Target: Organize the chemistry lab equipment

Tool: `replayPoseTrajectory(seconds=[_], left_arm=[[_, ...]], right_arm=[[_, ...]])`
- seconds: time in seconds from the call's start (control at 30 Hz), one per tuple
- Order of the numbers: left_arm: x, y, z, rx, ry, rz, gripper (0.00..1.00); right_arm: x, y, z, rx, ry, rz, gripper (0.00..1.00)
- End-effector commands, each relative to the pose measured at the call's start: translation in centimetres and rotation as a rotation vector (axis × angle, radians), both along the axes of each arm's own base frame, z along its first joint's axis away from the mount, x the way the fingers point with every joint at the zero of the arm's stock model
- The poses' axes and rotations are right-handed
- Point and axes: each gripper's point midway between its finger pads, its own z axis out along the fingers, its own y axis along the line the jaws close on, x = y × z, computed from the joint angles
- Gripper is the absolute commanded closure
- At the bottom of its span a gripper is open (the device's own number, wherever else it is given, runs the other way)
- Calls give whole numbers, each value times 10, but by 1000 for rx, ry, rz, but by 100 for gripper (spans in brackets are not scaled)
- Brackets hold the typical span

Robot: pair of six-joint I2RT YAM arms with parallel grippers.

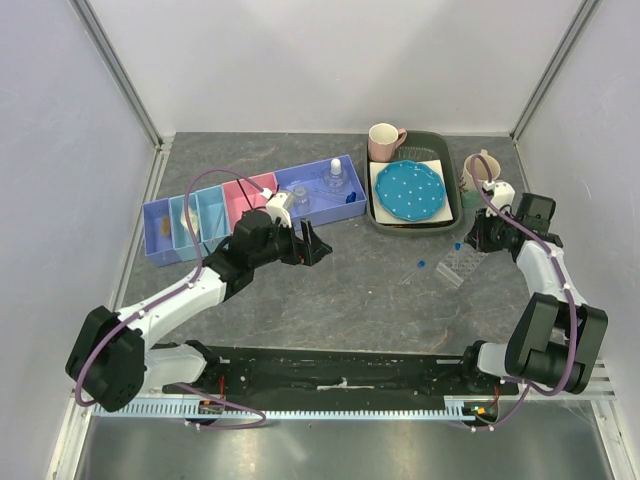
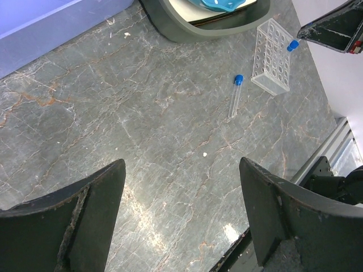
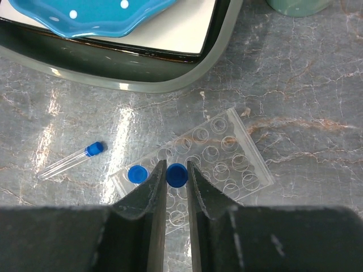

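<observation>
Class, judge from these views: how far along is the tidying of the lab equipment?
Done: a bottle sits in the divided tray, and the first vial stands in the rack. In hand: the right gripper pinches a second vial over the rack. Still to do: a third vial lies on the table; the left gripper is open and empty.

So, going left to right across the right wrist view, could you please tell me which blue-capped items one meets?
The loose vial lying on the table → blue cap at the left end of the clear tube rack → gripped vial in the right gripper.
</observation>
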Motion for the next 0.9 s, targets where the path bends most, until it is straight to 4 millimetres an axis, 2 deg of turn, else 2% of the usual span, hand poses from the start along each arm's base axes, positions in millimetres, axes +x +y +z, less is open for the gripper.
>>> replayPoseTrajectory(seconds=[0.0, 0.23, 0.47, 0.63, 0.87], left_arm=[[5, -6, 11, -48, -21, -8, 13], [4, -8, 12, -54, -20, -22, 13], [3, -10, 12, -60, -16, -34, 13], [4, -10, 16, -68, -23, -26, 13], [-1, -19, 24, -75, -63, -102, 13]], right_arm=[[-13, 0, -14, -31, 14, 24, 75], [-25, 3, -22, -54, 6, 55, 73], [-27, 6, -17, -42, -10, 59, 63], [-21, 8, -2, -38, -40, 67, 58], [-10, 9, 30, -35, -105, 82, 43]])
